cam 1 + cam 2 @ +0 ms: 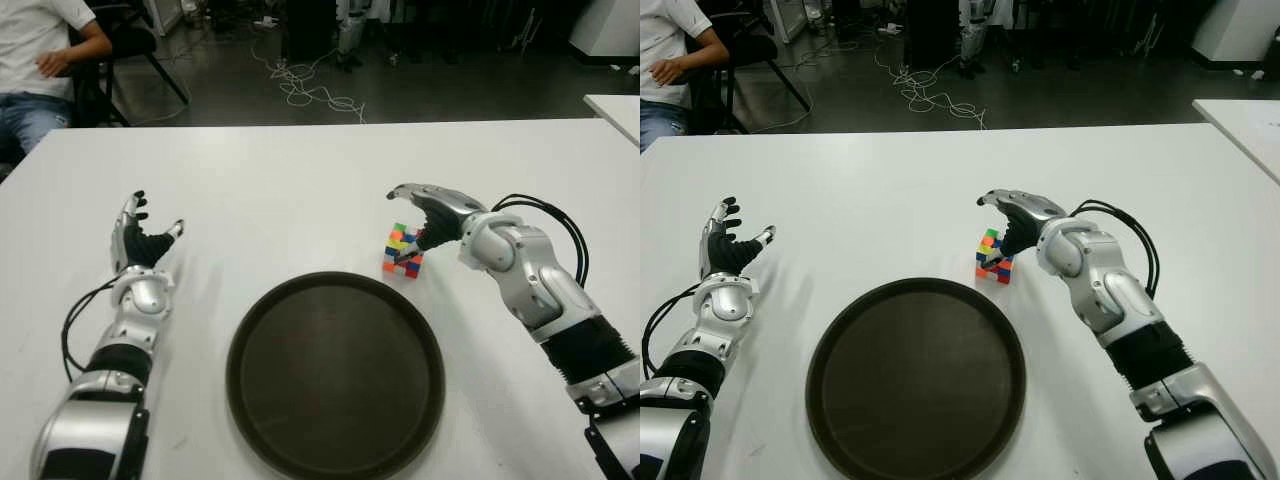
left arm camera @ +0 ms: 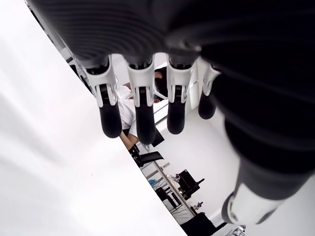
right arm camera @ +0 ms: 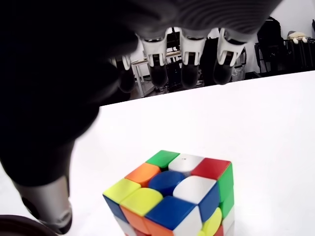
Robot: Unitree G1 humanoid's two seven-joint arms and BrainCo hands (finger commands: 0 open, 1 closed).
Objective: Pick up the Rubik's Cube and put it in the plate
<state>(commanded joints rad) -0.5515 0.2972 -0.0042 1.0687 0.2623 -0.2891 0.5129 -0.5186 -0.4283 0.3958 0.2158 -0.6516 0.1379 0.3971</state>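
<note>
The Rubik's Cube [image 1: 402, 250] stands on the white table [image 1: 300, 190], just beyond the far right rim of the dark round plate [image 1: 335, 372]. My right hand [image 1: 408, 216] is arched over the cube from the right and open. Its fingers [image 3: 189, 73] stretch above and past the cube [image 3: 172, 196], and its thumb [image 3: 47, 206] shows low beside it. Nothing is grasped. My left hand [image 1: 145, 235] shows at the table's left, left of the plate, fingers [image 2: 142, 118] spread and holding nothing.
A person [image 1: 35, 60] sits on a chair beyond the table's far left corner. Cables [image 1: 310, 90] lie on the floor behind the table. A second white table [image 1: 620, 110] shows at the far right edge.
</note>
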